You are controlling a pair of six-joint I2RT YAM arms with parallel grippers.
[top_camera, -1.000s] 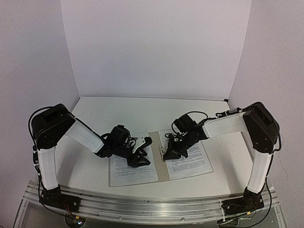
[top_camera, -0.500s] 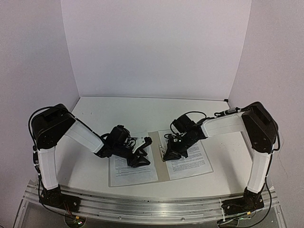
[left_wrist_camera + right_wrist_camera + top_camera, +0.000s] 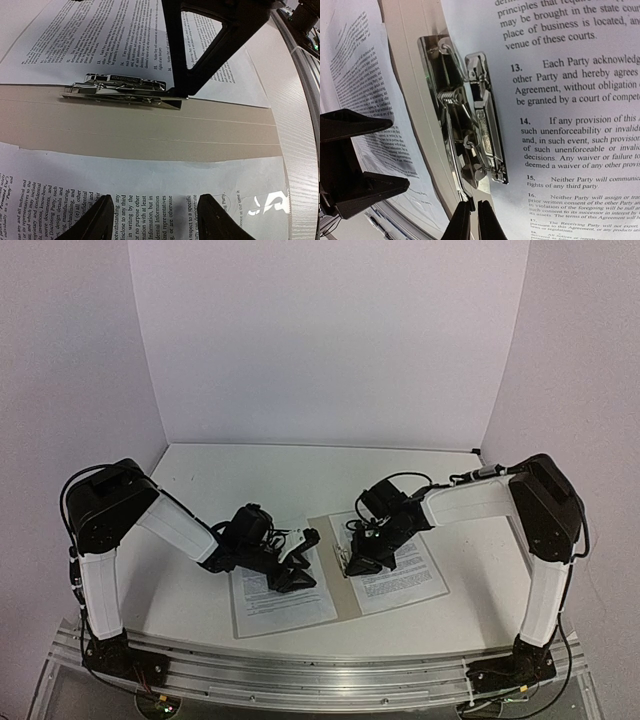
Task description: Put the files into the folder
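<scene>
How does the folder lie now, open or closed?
Open. The folder lies flat, its metal clip showing uncovered between the left sheet and the right sheet.

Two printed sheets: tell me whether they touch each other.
Apart. The left wrist view shows a bare strip of folder between the near sheet and the far sheet.

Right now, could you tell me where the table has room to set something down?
Bare: the table between the papers and the back wall. Crowded: around the folder's clip, where the left pincer and right pincer sit.
</scene>
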